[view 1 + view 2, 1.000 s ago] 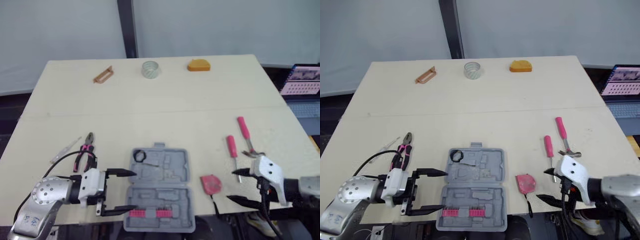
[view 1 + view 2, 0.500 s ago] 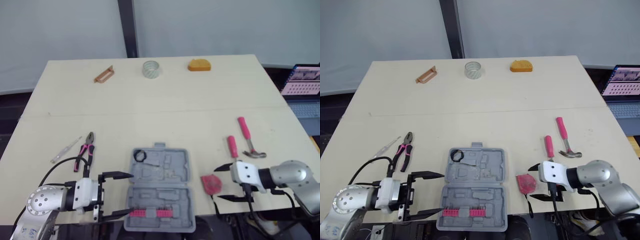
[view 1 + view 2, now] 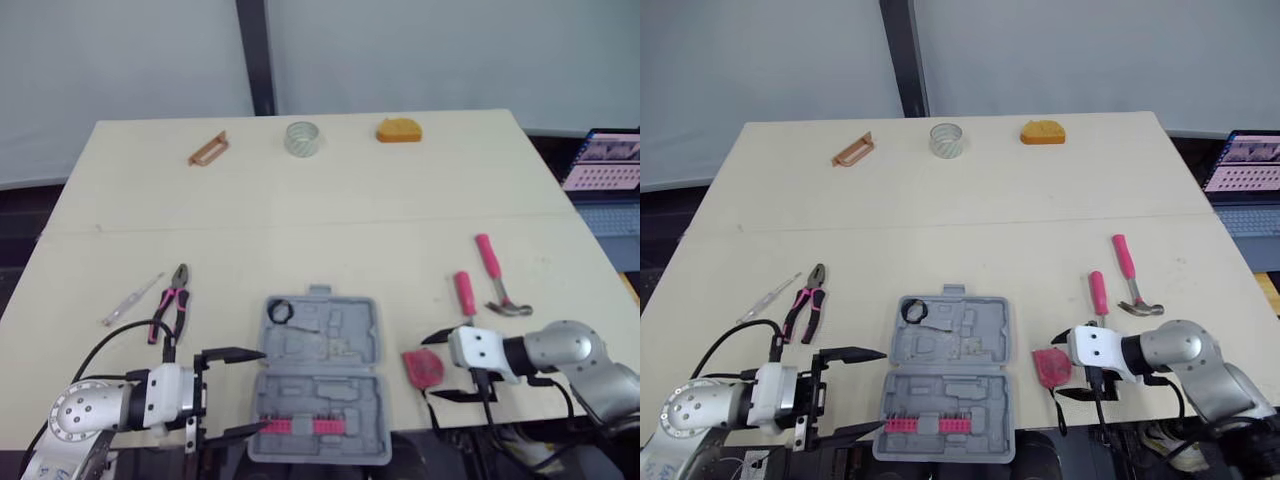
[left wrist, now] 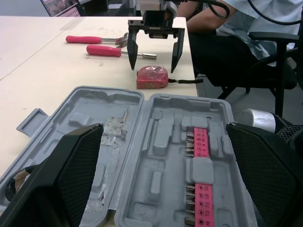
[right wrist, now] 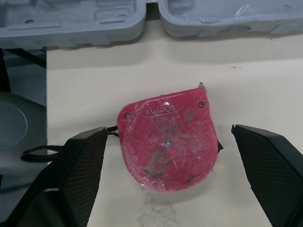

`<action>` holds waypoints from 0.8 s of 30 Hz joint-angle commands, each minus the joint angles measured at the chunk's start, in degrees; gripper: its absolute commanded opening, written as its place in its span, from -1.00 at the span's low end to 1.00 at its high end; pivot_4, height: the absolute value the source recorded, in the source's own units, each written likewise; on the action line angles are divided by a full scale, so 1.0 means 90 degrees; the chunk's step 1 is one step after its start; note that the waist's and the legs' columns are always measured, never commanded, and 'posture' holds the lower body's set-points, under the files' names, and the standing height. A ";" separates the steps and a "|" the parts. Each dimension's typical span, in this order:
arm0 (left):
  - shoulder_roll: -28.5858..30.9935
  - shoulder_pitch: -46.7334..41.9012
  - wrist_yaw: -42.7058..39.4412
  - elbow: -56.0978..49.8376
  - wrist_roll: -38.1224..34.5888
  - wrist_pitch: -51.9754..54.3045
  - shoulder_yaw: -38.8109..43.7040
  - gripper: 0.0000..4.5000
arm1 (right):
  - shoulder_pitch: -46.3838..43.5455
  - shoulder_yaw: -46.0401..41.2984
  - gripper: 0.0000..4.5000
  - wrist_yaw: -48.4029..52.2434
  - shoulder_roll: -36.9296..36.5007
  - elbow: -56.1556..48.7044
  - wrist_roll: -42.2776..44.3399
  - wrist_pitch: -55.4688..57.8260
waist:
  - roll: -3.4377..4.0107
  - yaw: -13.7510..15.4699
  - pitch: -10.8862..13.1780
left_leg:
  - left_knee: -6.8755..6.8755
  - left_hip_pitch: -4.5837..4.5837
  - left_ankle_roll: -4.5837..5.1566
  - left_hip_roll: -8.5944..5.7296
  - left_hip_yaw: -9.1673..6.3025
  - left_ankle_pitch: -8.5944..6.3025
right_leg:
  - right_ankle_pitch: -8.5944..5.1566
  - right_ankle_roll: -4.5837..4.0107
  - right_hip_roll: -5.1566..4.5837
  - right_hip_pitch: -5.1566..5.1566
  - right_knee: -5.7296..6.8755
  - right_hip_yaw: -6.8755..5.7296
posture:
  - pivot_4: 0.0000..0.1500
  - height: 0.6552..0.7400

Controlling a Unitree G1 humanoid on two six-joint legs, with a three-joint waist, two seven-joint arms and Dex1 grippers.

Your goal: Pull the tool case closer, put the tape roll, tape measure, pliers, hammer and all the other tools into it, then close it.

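Both grippers spread wide at the near table edge, nothing grasped.

The right gripper (image 3: 437,368) is held with its fingers (image 5: 83,163) apart on either side of the red tape measure (image 5: 168,142), which is not touched; the measure's black strap is lost over the table (image 3: 350,210) edge. The left gripper (image 3: 256,392) is spread at the left side of the opened grey tool case (image 3: 340,340), contact not being discernible. A small black item (image 3: 279,311) in the case cannot be identified. Farther out are seen pliers (image 3: 172,305), hammer (image 3: 497,280) and tape roll (image 3: 301,138). A laptop (image 3: 605,165) is cut off at the right.
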 commanded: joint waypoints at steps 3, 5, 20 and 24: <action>0.0065 0.0111 0.0012 -0.0200 -0.0084 -0.0007 0.0121 1.00 | -0.0069 0.0068 0.98 0.0010 0.0081 0.0163 -0.0053 -0.0037 | 0.0000 0.0001 0.0000 | 0.0000 0.0000 0.0000 0.0000 0.0000 0.0000 | 0.0000 0.0000 0.0000 0.0001 0.0000 0.0000 | 1.00 1.00; 0.0075 0.0127 0.0017 -0.0202 -0.0087 -0.0009 0.0132 1.00 | -0.0105 0.0108 0.98 -0.0026 0.0144 0.0206 -0.0091 0.0002 | 0.0000 -0.0007 0.0000 | -0.0001 0.0001 0.0000 0.0000 0.0000 0.0000 | 0.0000 0.0000 0.0000 0.0000 0.0000 0.0000 | 1.00 1.00; 0.0065 0.0190 0.0008 -0.0215 -0.0070 -0.0032 0.0149 1.00 | -0.0238 0.0201 0.98 -0.0125 0.0357 0.0535 -0.0293 0.0051 | 0.0000 -0.0005 0.0000 | 0.0000 0.0002 0.0000 0.0000 0.0000 0.0000 | 0.0000 0.0000 0.0000 0.0001 0.0000 0.0000 | 1.00 1.00; 0.0057 0.0191 0.0013 -0.0222 -0.0062 -0.0031 0.0140 1.00 | -0.0239 0.0200 0.42 -0.0140 0.0362 0.0563 -0.0300 0.0048 | 0.0000 -0.0002 0.0000 | -0.0001 0.0001 0.0000 0.0000 0.0000 0.0000 | 0.0000 0.0000 0.0000 0.0001 0.0000 0.0000 | 1.00 1.00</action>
